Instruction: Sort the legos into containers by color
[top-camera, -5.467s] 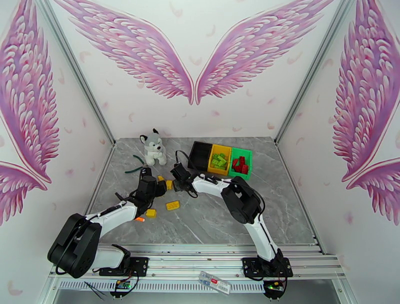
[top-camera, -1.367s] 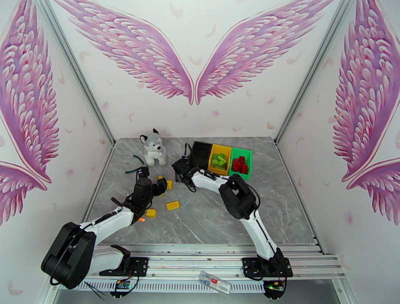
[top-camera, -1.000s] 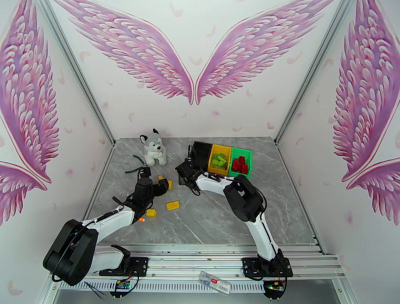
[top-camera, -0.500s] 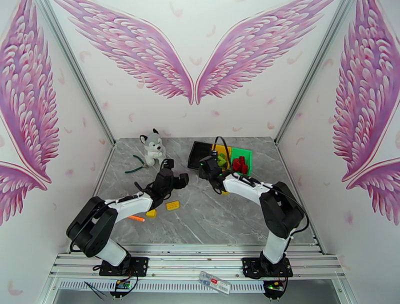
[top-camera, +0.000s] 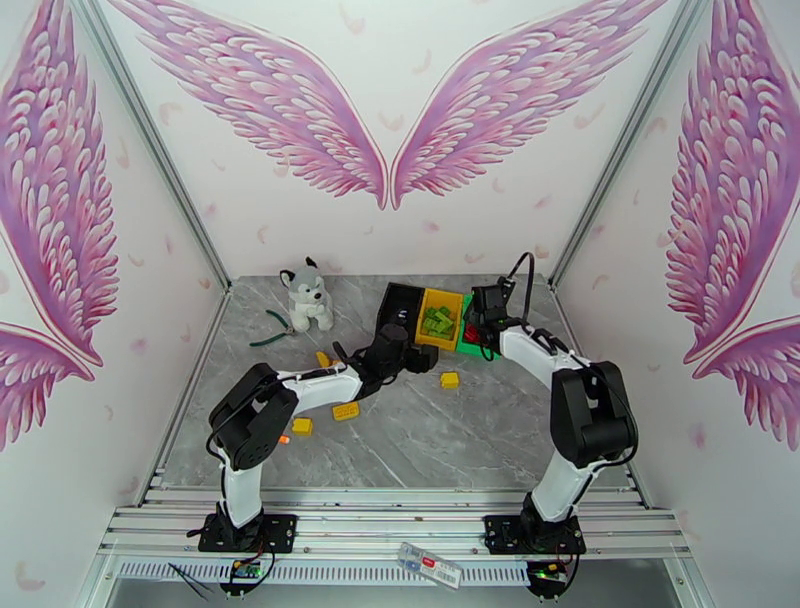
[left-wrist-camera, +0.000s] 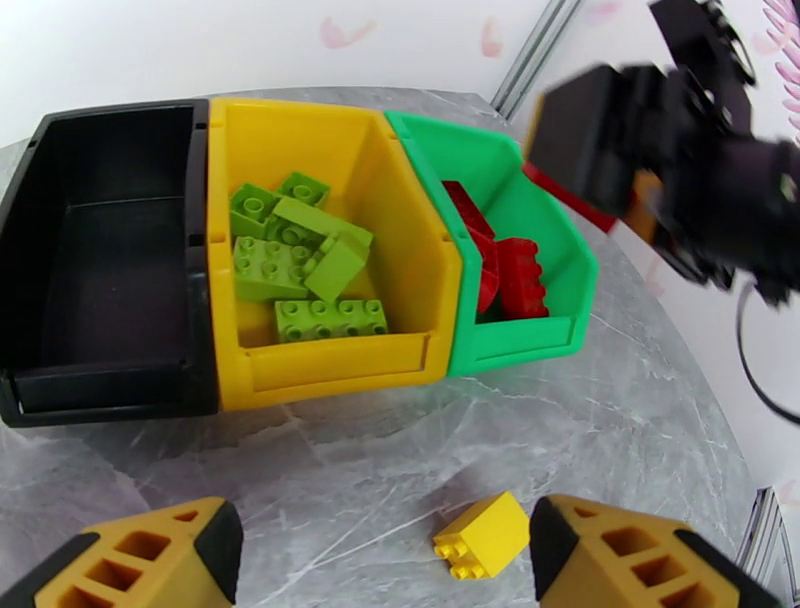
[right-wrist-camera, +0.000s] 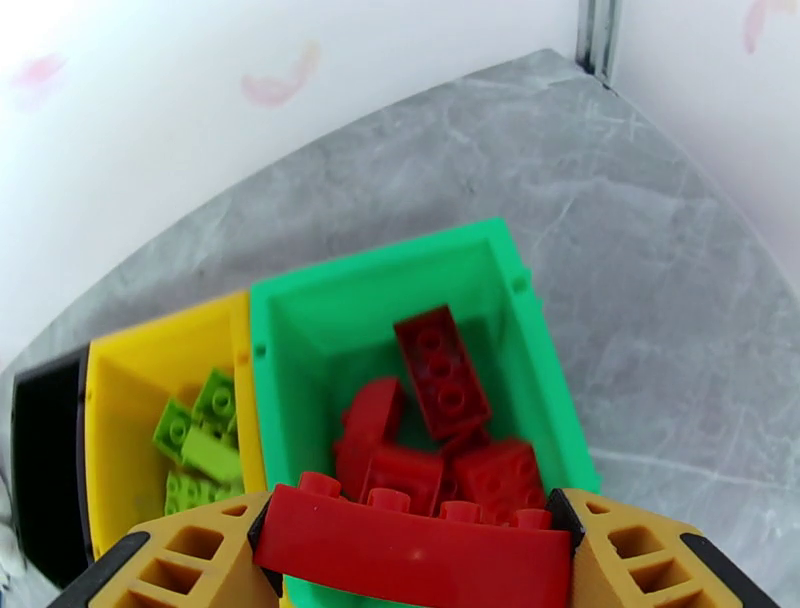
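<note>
My right gripper (right-wrist-camera: 415, 548) is shut on a long red lego (right-wrist-camera: 400, 562) and hangs above the green container (right-wrist-camera: 380, 265), which holds several red legos (right-wrist-camera: 440, 372). Light green legos (left-wrist-camera: 300, 262) lie in the yellow container (left-wrist-camera: 330, 370); the black container (left-wrist-camera: 100, 385) looks bare. My left gripper (left-wrist-camera: 385, 548) stands open low over the table in front of the bins, with a loose yellow lego (left-wrist-camera: 481, 535) near its right finger. From above, the left gripper (top-camera: 420, 358) is beside that lego (top-camera: 449, 379) and the right gripper (top-camera: 487, 308) is over the green bin.
More yellow legos (top-camera: 346, 411) lie scattered at mid-left on the table. A plush husky (top-camera: 307, 295) and green-handled pliers (top-camera: 268, 335) sit at the back left. An orange marker (top-camera: 285, 438) lies by the left arm. Metal corner posts border the table.
Both arms swung right: the left from the yellow bricks at mid-left to the front of the bins, the right from beside the black bin to above the green one. A yellow brick now lies before the bins.
</note>
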